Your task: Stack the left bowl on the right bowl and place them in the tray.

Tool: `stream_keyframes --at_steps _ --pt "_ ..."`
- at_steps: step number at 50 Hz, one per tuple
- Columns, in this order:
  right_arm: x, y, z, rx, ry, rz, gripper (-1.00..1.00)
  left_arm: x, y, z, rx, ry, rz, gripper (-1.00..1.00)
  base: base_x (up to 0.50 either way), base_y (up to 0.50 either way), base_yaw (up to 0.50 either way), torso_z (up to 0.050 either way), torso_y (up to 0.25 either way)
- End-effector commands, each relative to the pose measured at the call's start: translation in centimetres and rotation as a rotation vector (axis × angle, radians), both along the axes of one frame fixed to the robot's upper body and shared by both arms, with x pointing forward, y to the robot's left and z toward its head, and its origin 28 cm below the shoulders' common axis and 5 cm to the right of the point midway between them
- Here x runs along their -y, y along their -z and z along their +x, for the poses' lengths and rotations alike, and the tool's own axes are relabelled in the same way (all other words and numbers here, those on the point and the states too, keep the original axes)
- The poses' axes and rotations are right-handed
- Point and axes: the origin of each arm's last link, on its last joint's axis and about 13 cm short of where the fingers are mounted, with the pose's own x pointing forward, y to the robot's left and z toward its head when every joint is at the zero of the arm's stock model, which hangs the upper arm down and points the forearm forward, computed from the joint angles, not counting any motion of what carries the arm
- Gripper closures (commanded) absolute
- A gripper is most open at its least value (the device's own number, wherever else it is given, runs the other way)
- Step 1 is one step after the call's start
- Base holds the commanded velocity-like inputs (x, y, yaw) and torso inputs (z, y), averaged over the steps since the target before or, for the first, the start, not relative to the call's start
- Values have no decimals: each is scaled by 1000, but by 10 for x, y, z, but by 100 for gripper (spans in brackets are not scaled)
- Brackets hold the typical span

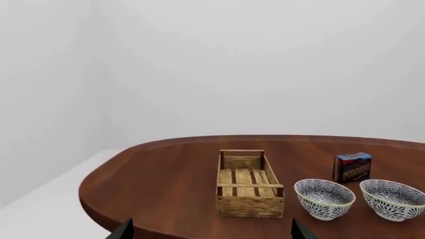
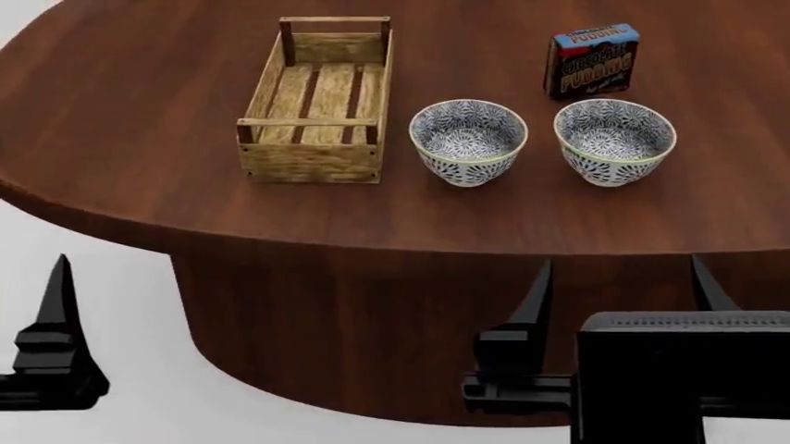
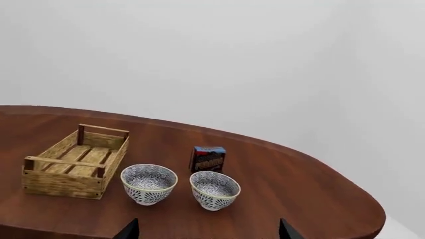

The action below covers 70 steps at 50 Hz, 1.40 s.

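Note:
Two white bowls with a blue pattern stand side by side on the brown table (image 2: 136,139): the left bowl (image 2: 468,141) and the right bowl (image 2: 615,140), both upright and empty. The tray (image 2: 314,97), a light wooden crate, lies just left of the left bowl and holds nothing. My left gripper (image 1: 211,232) is open, out past the table's near edge; only one of its fingers (image 2: 55,301) shows in the head view. My right gripper (image 2: 621,291) is open too, below the near edge in front of the right bowl. Neither touches anything.
A blue chocolate pudding box (image 2: 593,61) stands upright behind the two bowls, nearer the right one. The table's rounded near edge (image 2: 408,242) lies between my grippers and the objects. Pale walls and floor surround the table.

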Motion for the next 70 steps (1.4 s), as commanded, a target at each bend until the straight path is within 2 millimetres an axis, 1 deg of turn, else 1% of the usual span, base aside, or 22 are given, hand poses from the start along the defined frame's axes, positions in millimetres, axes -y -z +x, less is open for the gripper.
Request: stream_keyframes --at_steps 1,5,19,38,59,70 --pt "1 1 0 -8 9 24 -100 2 2 -2 -1 10 -3 -100 500 0 0 0 0" --pt "0 4 0 -23 6 30 -100 2 4 -3 -4 15 -5 -100 500 0 0 0 0" --pt "0 3 1 -32 6 24 -100 1 5 -4 -6 12 -9 -100 500 0 0 0 0" --pt "1 4 0 -39 10 20 -100 1 1 -7 29 15 -40 -100 500 0 0 0 1" --pt "1 1 4 -35 3 21 -100 2 -4 -5 39 16 -32 -100 500 0 0 0 1" --pt "1 2 4 -36 1 25 -100 4 -2 -6 40 23 -30 -100 500 0 0 0 1"
